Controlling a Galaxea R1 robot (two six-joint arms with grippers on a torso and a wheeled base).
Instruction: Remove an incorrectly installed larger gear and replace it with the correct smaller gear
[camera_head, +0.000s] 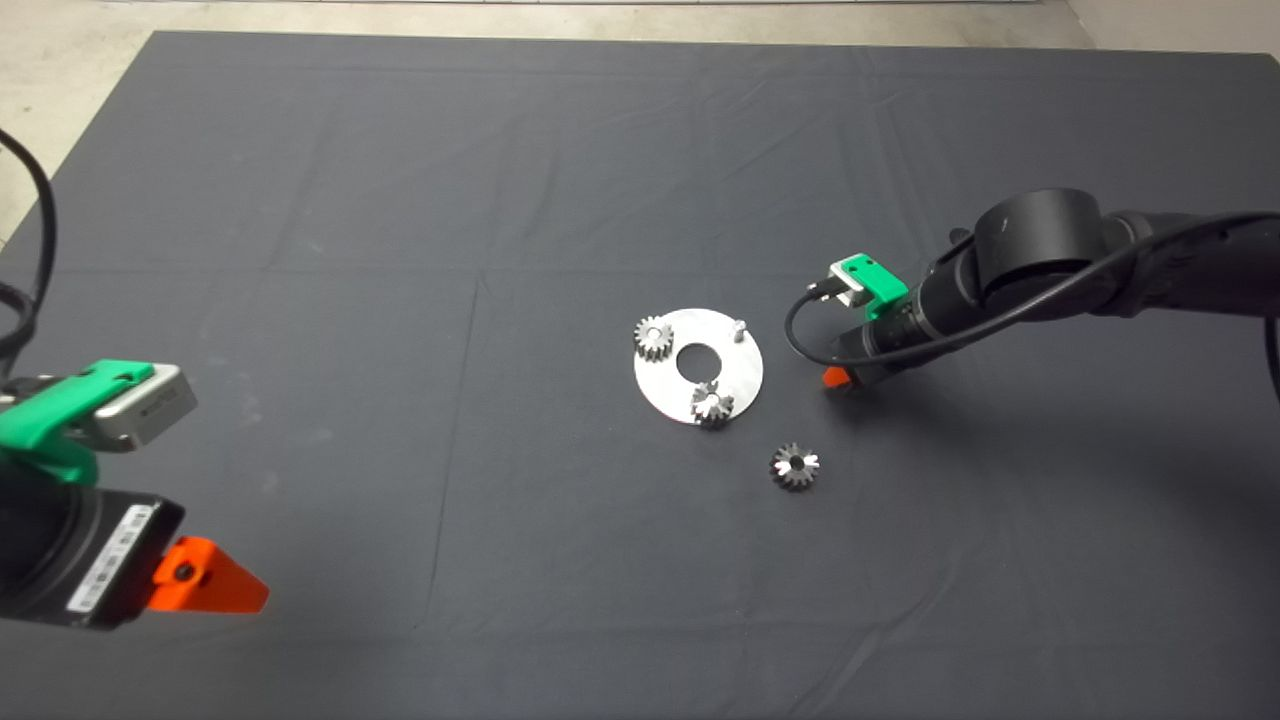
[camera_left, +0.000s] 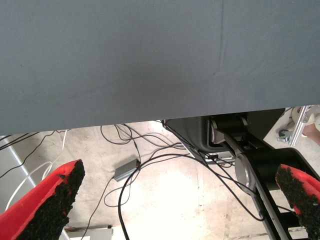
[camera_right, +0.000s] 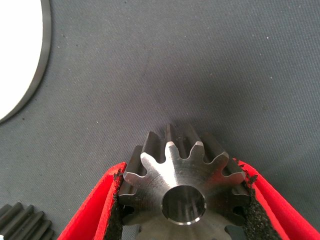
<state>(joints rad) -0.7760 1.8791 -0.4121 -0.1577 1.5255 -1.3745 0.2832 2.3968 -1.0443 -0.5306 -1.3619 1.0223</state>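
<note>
My right gripper (camera_head: 836, 378) is low over the mat just right of the round silver plate (camera_head: 740, 375). In the right wrist view the gripper (camera_right: 182, 170) is shut on a dark steel spur gear (camera_right: 182, 187) with a round centre hole, apparently the smaller gear. The gear itself is hidden under the gripper in the head view. The larger gear (camera_head: 795, 466), dark with glinting teeth, lies flat on the mat in front of the plate; its edge shows in the right wrist view (camera_right: 20, 222). My left gripper (camera_head: 225, 590) is parked at the lower left, open and empty.
Two paler silvery gears (camera_head: 653, 338) (camera_head: 712, 403) sit on the plate. A bare peg (camera_head: 738, 328) stands on the plate's far right side. The plate has a round centre hole. The left wrist view shows the mat edge (camera_left: 150, 115) and cables on the floor.
</note>
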